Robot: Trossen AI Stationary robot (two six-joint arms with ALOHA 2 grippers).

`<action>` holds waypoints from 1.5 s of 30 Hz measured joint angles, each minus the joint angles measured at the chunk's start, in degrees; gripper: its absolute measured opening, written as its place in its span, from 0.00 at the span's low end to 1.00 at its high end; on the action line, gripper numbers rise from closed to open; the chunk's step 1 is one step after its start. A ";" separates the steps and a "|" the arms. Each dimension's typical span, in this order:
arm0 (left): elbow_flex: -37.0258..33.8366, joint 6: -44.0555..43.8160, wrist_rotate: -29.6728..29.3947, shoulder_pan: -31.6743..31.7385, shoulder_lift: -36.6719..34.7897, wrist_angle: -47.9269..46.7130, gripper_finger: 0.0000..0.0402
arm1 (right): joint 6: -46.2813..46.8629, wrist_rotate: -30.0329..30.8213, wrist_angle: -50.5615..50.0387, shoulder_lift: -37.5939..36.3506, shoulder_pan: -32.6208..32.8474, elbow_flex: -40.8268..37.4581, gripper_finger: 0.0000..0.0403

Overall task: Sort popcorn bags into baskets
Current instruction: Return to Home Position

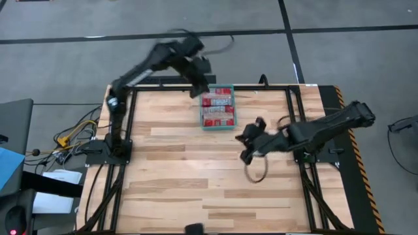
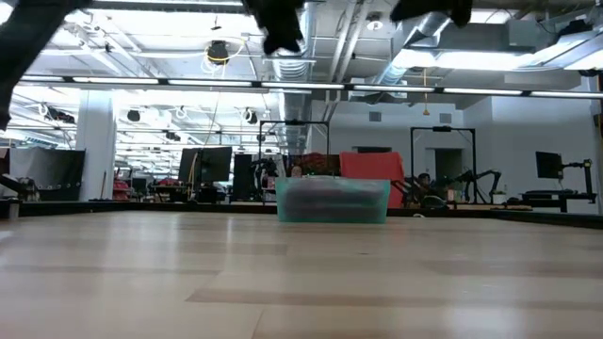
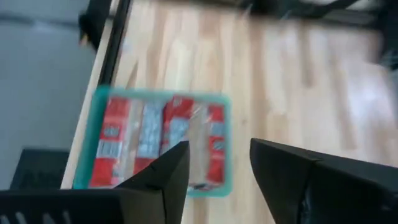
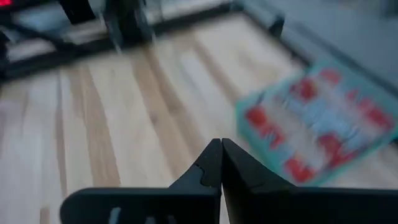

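Observation:
The teal basket sits near the table's far edge, filled with red popcorn bags. The low view shows it as a translucent bin. In the left wrist view the bags lie side by side inside the basket's rim. My left gripper hovers open and empty above the basket's far left corner. My right gripper is shut and empty, above the table to the right of the basket; the basket shows beyond it.
Bare wooden tabletop lies on the near side of the basket. A black metal frame runs along the table's edges. A cable loop hangs under my right arm. Cables and boxes lie off the left edge.

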 joint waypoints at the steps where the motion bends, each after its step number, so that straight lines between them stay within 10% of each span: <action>1: -0.02 -0.31 1.72 0.39 -2.10 0.01 0.38 | -2.39 -0.02 0.55 -2.22 -1.12 0.02 0.06; 7: -2.38 -0.41 23.41 1.81 -12.65 7.13 0.32 | -12.58 -0.49 2.35 -18.71 -10.82 -4.80 0.08; 15: -33.05 -7.11 21.07 0.09 -27.57 27.91 0.25 | -7.49 -10.59 5.77 -44.35 -23.22 -24.50 0.08; 24: -82.94 -31.62 -5.47 -8.87 -46.14 79.53 0.23 | 1.25 -17.59 6.76 -59.68 -26.13 -38.39 0.06; 35: -110.79 -43.84 -22.92 -19.27 -56.20 103.84 0.22 | 7.39 -20.90 11.37 -62.57 -26.26 -49.40 0.08; 40: -116.52 -48.79 -25.13 -19.27 -68.97 100.56 0.22 | 8.73 -22.59 12.71 -63.21 -26.24 -50.14 0.06; 45: -115.45 -48.74 -31.92 -20.13 -83.86 77.37 0.22 | 8.52 -23.02 12.30 -63.18 -26.24 -50.14 0.06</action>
